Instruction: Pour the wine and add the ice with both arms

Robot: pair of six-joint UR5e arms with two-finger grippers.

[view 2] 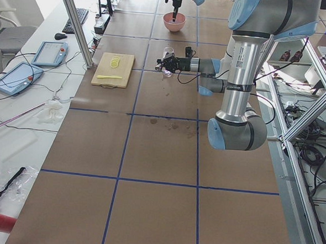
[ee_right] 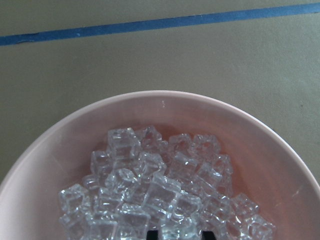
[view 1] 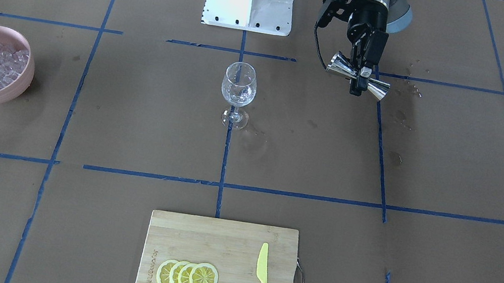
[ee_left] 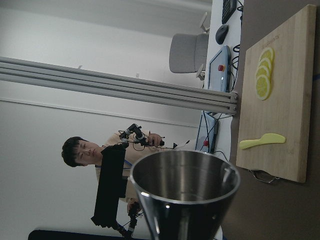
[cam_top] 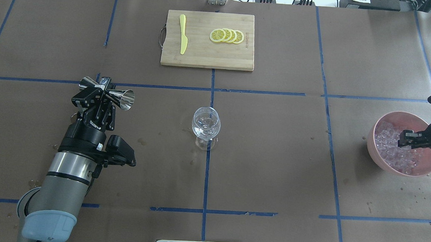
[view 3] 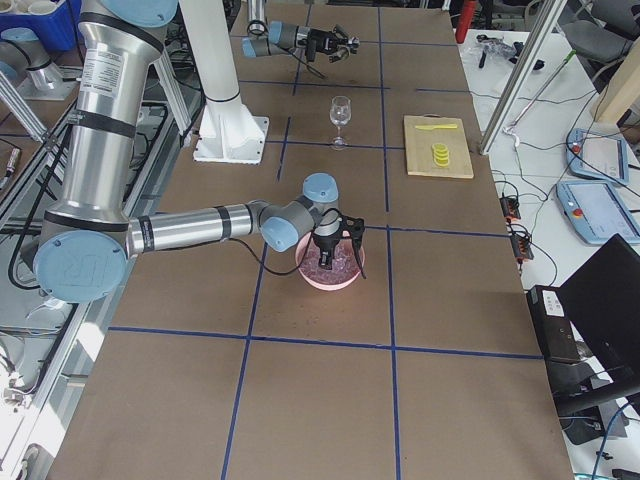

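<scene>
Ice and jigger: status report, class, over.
Left gripper shut on jigger, held sideways. Right gripper down in ice, grip unclear. Nothing blocks the wine glass.

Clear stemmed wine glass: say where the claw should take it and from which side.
Grip the thin stem of the clear stemmed wine glass, between bowl and foot, coming in level from the side. It stands upright, and its rounded bowl looks slippery and fragile.

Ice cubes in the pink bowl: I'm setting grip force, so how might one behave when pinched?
Probably slippery: the ice looks glossy and smooth-faced, so a cube may squirt from a pinch. Likely to shift: the cubes lie heaped loosely in the bowl, so neighbours may tumble. They look rigid, not squashy.
</scene>
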